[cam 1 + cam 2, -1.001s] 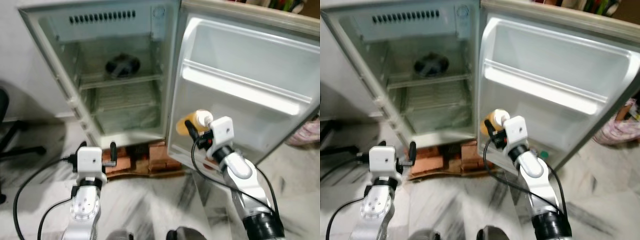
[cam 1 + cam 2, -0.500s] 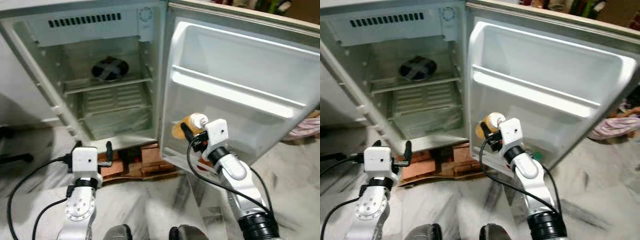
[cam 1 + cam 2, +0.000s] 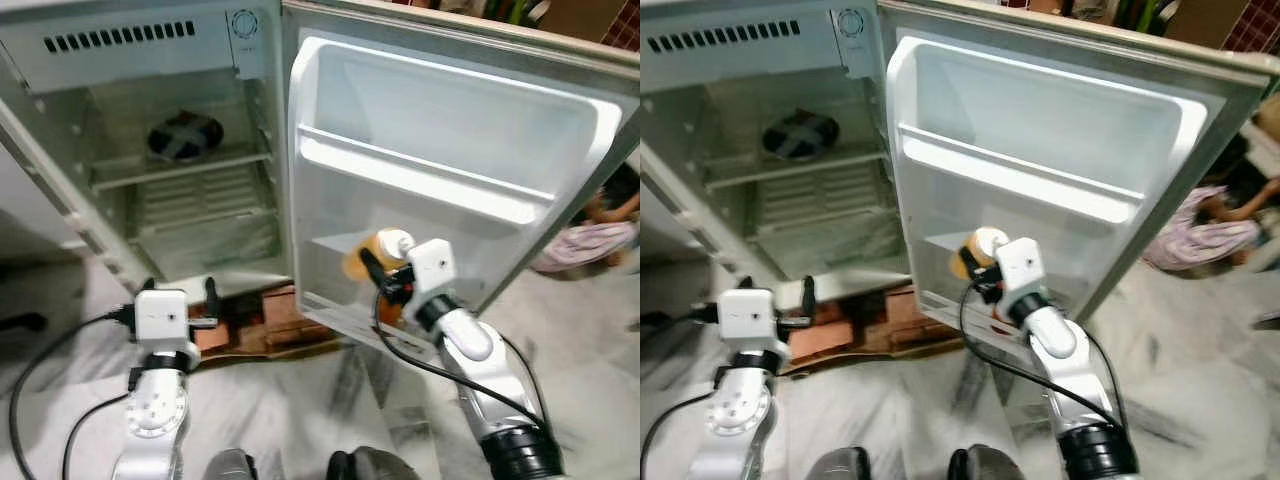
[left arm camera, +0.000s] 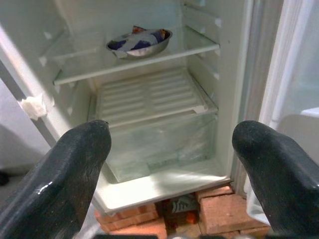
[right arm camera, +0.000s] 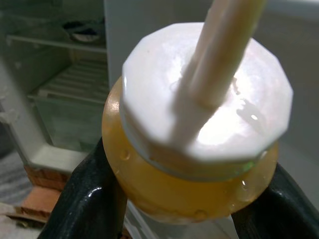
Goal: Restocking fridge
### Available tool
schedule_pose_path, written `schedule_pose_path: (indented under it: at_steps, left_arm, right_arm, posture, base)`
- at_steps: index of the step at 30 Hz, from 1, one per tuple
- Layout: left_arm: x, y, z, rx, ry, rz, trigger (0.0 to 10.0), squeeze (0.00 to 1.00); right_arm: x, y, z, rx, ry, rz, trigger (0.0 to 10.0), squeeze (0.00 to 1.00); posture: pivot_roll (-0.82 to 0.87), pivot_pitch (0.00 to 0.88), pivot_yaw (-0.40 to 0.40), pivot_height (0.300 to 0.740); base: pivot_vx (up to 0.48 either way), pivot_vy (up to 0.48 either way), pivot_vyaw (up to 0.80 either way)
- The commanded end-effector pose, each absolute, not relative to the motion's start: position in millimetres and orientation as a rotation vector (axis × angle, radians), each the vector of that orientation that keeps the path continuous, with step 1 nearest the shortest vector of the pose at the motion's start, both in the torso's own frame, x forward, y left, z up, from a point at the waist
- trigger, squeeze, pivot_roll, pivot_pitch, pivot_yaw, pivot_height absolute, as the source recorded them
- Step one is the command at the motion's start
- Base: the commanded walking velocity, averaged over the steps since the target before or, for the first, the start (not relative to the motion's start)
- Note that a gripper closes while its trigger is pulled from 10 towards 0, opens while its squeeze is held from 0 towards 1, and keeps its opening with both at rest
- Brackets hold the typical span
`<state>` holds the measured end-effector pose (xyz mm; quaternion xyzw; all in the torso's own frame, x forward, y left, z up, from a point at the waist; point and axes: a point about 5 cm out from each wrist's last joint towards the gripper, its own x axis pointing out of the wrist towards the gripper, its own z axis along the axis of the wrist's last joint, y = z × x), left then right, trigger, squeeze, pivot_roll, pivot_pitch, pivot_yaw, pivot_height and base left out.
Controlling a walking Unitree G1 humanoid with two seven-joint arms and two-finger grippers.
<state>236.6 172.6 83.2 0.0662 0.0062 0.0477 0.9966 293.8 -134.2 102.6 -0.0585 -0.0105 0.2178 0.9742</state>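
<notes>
Orange-yellow translucent bottle with a white faceted cap (image 3: 380, 252) is held in the right gripper (image 3: 385, 272), at the lower part of the open white fridge door (image 3: 450, 170), just above the door's bottom shelf. In the right wrist view the two black fingers (image 5: 89, 199) press against opposite sides of the bottle's body just below the cap; droplets show on the bottle's surface. A white spout sticks up out of the cap in that view.

Door has a white rail shelf (image 3: 420, 180) across its middle, above the bottle.

Left gripper (image 3: 180, 297) is low in front of the fridge's main compartment (image 3: 180, 190), holding nothing. In the left wrist view its fingers (image 4: 75, 164) stand wide apart, framing the interior: a metal bowl with dark contents (image 4: 139, 41) on the upper shelf, a white ribbed shelf (image 4: 149, 94) below it, and a clear drawer (image 4: 159, 144) under that.

Fridge stands on red bricks (image 3: 275, 315). Floor is pale marble with grey veins (image 3: 300, 400). A person in patterned clothing (image 3: 1210, 220) is partly visible beyond the door's far edge.
</notes>
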Motion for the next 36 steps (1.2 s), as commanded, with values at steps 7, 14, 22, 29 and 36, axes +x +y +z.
schedule_pose_path:
  at_steps: [7,14,22,29,36]
  left_arm:
    - [225,180,82,0.139,0.031,0.104,10.0,0.0]
    - [218,180,75,0.132,0.063,0.116,10.0,0.0]
    - [221,180,75,0.132,0.065,0.113,10.0,0.0]
    - [222,181,75,0.146,0.065,0.128,10.0,0.0]
    - [224,180,76,0.15,0.064,0.124,10.0,0.0]
  right_arm:
    - [284,-125,98,-0.089,-0.017,0.488,10.0,0.0]
    - [279,-131,90,-0.096,0.02,0.488,10.0,0.0]
    - [282,-130,91,-0.097,0.017,0.49,10.0,0.0]
    - [283,-129,92,-0.097,0.011,0.497,10.0,0.0]
    - [284,-128,95,-0.093,-0.003,0.5,10.0,0.0]
  posture:
    - [-0.01,0.178,-0.021,0.74]
    - [-0.01,0.165,-0.028,0.74]
    - [-0.01,0.156,-0.033,0.713]
    - [-0.01,0.156,-0.035,0.674]
    - [-0.01,0.156,-0.034,0.625]
  base:
    - [0.0,0.0,0.0]
    - [0.0,0.0,0.0]
    - [0.0,0.0,0.0]
    - [0.0,0.0,0.0]
    - [0.0,0.0,0.0]
